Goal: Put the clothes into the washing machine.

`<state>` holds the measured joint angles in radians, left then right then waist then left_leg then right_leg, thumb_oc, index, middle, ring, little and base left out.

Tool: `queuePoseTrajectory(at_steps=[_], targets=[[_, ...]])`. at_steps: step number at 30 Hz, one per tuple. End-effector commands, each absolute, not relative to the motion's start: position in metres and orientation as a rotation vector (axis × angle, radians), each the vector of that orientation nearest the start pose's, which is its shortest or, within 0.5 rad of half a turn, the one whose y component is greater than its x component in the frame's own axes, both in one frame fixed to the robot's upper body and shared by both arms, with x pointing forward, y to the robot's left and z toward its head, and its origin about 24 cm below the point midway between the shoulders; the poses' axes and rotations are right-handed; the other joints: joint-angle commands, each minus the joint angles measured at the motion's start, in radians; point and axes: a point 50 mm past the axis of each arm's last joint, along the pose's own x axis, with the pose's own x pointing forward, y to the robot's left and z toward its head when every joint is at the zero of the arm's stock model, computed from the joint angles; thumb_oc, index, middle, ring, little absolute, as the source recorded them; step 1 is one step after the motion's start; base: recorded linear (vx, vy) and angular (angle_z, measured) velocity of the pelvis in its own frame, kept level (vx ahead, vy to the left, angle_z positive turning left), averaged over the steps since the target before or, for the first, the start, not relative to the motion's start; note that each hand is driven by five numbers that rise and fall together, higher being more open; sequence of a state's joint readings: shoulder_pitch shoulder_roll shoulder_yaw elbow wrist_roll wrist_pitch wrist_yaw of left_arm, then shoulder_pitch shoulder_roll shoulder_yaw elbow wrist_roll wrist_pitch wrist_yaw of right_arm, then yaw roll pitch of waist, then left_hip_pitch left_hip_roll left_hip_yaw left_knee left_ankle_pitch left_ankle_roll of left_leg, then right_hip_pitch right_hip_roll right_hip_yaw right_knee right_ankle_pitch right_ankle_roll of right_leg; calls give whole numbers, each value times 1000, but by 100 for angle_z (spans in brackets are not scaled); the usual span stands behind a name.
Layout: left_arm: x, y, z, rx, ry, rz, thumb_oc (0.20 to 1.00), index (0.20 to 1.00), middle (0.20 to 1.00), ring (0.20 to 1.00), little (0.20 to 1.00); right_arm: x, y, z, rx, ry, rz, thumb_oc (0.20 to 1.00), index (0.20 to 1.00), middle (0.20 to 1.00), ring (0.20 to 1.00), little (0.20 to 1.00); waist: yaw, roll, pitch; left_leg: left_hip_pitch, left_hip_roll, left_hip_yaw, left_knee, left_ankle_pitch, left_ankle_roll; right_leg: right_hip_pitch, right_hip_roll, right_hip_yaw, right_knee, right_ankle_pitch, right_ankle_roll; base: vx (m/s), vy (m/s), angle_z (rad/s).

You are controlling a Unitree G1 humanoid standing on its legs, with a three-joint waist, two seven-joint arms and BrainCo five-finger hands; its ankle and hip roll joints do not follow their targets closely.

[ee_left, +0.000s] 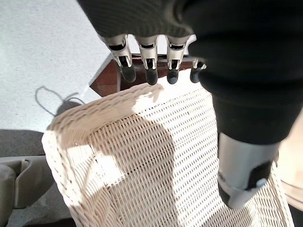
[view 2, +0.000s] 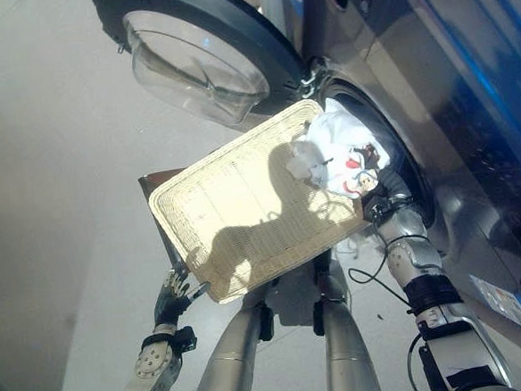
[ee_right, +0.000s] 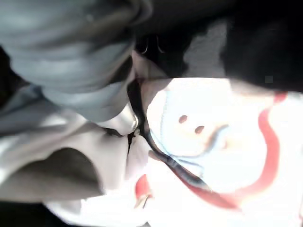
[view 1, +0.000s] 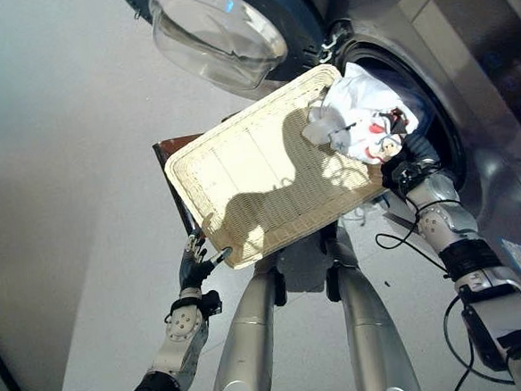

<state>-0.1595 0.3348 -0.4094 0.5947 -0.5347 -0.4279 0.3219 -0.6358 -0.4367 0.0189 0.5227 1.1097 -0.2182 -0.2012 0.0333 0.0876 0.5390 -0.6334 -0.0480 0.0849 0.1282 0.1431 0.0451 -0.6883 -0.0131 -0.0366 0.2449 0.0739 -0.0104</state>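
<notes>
**Basket at the Drum Opening, Clothes in the Right Hand**

**Left eye view.** The washing machine [view 1: 467, 74] stands with its round door [view 1: 222, 28] swung open. A cream wicker basket [view 1: 260, 187] rests on a brown stand, its far corner at the drum opening [view 1: 434, 116]. The clothes [view 1: 358, 117], a white and grey bundle with a red print, are held by the right hand, between the basket and the opening. The left hand [view 1: 196, 264] is at the near corner of the basket. The right hand [view 1: 402, 169] is at the basket's edge just below the clothes. A dark brown board [view 1: 174, 179] shows behind the basket's left edge.

**Right eye view.** The same arrangement is visible: the basket rests by the drum, and the right hand holds the clothes at the machine's opening.

**Left wrist view.** The left hand's fingers [ee_left: 150, 71] are spread beyond the basket rim while the thumb [ee_left: 241, 179] is over the woven inner surface; the hand does not grip the basket.

**Right wrist view.** White cloth with red and blue print [ee_right: 213, 142] and grey cloth [ee_right: 71, 56] lie very close. Whether the right hand's fingers are spread or closed cannot be told.
</notes>
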Motion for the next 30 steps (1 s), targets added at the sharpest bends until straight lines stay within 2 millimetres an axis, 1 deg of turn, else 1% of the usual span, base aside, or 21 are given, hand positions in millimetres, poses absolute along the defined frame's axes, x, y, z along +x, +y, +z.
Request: queuePoseTrajectory(at_steps=[1, 2, 3, 4, 5, 8, 9, 10, 11, 12, 13, 14, 15, 16, 18, 19, 24, 26, 27, 28, 30], targets=[[242, 203, -29, -63, 120, 247, 1000, 1000, 1000, 1000, 1000, 346, -278, 168, 1164, -521, -312, 200, 200, 200, 200, 200, -9, -13, -19, 12, -60, -19, 102, -83, 14, 27, -19, -82, -27, 75, 41, -9, -11, -8], [243, 202, -28, -60, 118, 243, 1000, 1000, 1000, 1000, 1000, 346, -288, 162, 1344, -530, -377, 200, 200, 200, 200, 200, -9, -8, -19, 21, -61, -15, 104, -88, 16, 38, -20, -82, -25, 74, 41, -6, -18, -6], [243, 200, -29, -54, 120, 236, 1000, 1000, 1000, 1000, 1000, 345, -305, 155, 1518, -550, -484, 200, 200, 200, 200, 200, -6, -3, -19, 30, -60, -14, 106, -91, 17, 49, -23, -81, -23, 72, 42, -4, -18, -4], [244, 200, -29, -54, 120, 235, 1000, 1000, 1000, 1000, 1000, 345, -307, 155, 1530, -555, -489, 200, 200, 200, 200, 200, -4, -1, -19, 31, -60, -14, 106, -92, 17, 50, -22, -81, -23, 71, 42, 9, -33, -4], [244, 198, -29, -47, 120, 227, 1000, 1000, 1000, 1000, 1000, 343, -323, 156, 1625, -604, -585, 200, 200, 200, 200, 200, 0, 5, -19, 36, -59, -14, 106, -93, 18, 56, -24, -83, -18, 68, 42, 13, -35, -2], [245, 196, -28, -36, 125, 212, 1000, 1000, 1000, 1000, 1000, 337, -343, 163, 1724, -687, -732, 200, 200, 200, 200, 200, 8, 15, -19, 39, -60, -17, 110, -94, 18, 64, -26, -84, -10, 61, 39, 22, -61, 2], [245, 195, -28, -29, 127, 204, 1000, 1000, 1000, 1000, 1000, 332, -353, 168, 1762, -732, -849, 200, 200, 200, 200, 200, 13, 21, -19, 41, -60, -19, 109, -93, 17, 67, -27, -87, -6, 56, 38, 28, -65, 7], [246, 195, -27, -26, 129, 201, 1000, 1000, 1000, 1000, 1000, 330, -356, 170, 1781, -743, -887, 200, 200, 200, 200, 200, 14, 23, -19, 41, -61, -20, 109, -93, 17, 68, -27, -88, -4, 54, 38, 20, -82, 8], [248, 193, -24, -15, 129, 184, 1000, 1000, 1000, 1000, 1000, 323, -367, 178, 1822, -779, -1000, 200, 200, 200, 200, 200, 21, 31, -19, 30, -64, -23, 108, -80, 16, 61, -30, -93, -1, 59, 33, 40, -75, 5], [248, 193, -23, -4, 132, 170, 1000, 1000, 1000, 1000, 1000, 319, -374, 181, 1826, -800, -1075, 200, 200, 200, 200, 200, 27, 38, -19, 36, -66, -27, 108, -87, 15, 68, -32, -97, 4, 47, 34, 12, -65, 5], [249, 192, -22, -4, 129, 169, 1000, 1000, 1000, 1000, 1000, 318, -375, 182, 1827, -803, -1081, 200, 200, 200, 200, 200, 27, 39, -19, 29, -67, -26, 107, -77, 16, 61, -33, -99, 1, 55, 32, 18, -49, 6], [250, 192, -21, 7, 128, 154, 1000, 1000, 1000, 1000, 1000, 315, -379, 185, 1855, -794, -1155, 200, 200, 200, 200, 200, 33, 47, -19, 26, -69, -27, 104, -74, 16, 62, -35, -108, 3, 50, 30, 10, -34, 7], [249, 192, -20, 10, 130, 149, 1000, 1000, 1000, 1000, 1000, 315, -379, 186, 1866, -792, -1175, 200, 200, 200, 200, 200, 35, 50, -19, 30, -69, -29, 103, -79, 15, 66, -35, -109, 5, 41, 31, 23, -58, 3], [252, 189, -18, 12, 129, 141, 1000, 1000, 1000, 1000, 1000, 315, -379, 188, 1863, -800, -1187, 460, 460, 460, 460, 460, 39, 55, -19, 20, -71, -30, 97, -66, 16, 61, -36, -116, 2, 46, 27, 38, -40, 0], [252, 189, -16, 14, 129, 137, 1000, 1000, 1000, 1000, 1000, 315, -378, 189, 1861, -807, -1186, 576, 576, 576, 576, 576, 41, 58, -19, 18, -73, -31, 97, -64, 16, 62, -37, -120, 2, 43, 25, 11, -36, 0], [252, 191, -14, 16, 131, 132, 1000, 1000, 1000, 1000, 1000, 317, -374, 186, 1855, -797, -1180, 1000, 1000, 1000, 1000, 1000, 42, 63, -19, 20, -73, -32, 100, -70, 15, 65, -37, -123, 8, 30, 25, 11, -39, 3], [258, 182, -9, 9, 109, 109, 1000, 1000, 1000, 1000, 1000, 339, -351, 176, 1802, -700, -1021, 1000, 1000, 1000, 1000, 1000, 48, 84, -19, 15, -77, -35, 87, -57, 15, 61, -34, -126, 24, 7, 16, 0, -12, -1], [259, 180, -8, 6, 107, 106, 1000, 1000, 1000, 1000, 1000, 344, -349, 173, 1771, -664, -970, 1000, 1000, 1000, 1000, 1000, 48, 88, -19, 14, -78, -36, 82, -53, 15, 59, -33, -126, 26, 5, 15, 0, 0, 0], [260, 175, -8, 5, 105, 93, 1000, 1000, 1000, 1000, 1000, 357, -343, 170, 1711, -561, -814, 1000, 1000, 1000, 1000, 1000, 53, 99, -19, 15, -81, -37, 75, -44, 13, 56, -33, -128, 33, 1, 11, 0, 0, 0], [260, 175, -8, 4, 106, 93, 1000, 1000, 1000, 1000, 1000, 359, -342, 170, 1708, -551, -791, 1000, 1000, 1000, 1000, 1000, 54, 100, -19, 15, -81, -37, 73, -43, 12, 56, -33, -128, 34, 0, 11, 0, 0, 0], [260, 172, -9, 3, 105, 86, 1000, 1000, 1000, 1000, 1000, 369, -332, 171, 1695, -493, -648, 1000, 1000, 1000, 1000, 1000, 57, 104, -19, 19, -82, -38, 62, -39, 11, 58, -34, -132, 35, -4, 11, -21, -4, 0]])
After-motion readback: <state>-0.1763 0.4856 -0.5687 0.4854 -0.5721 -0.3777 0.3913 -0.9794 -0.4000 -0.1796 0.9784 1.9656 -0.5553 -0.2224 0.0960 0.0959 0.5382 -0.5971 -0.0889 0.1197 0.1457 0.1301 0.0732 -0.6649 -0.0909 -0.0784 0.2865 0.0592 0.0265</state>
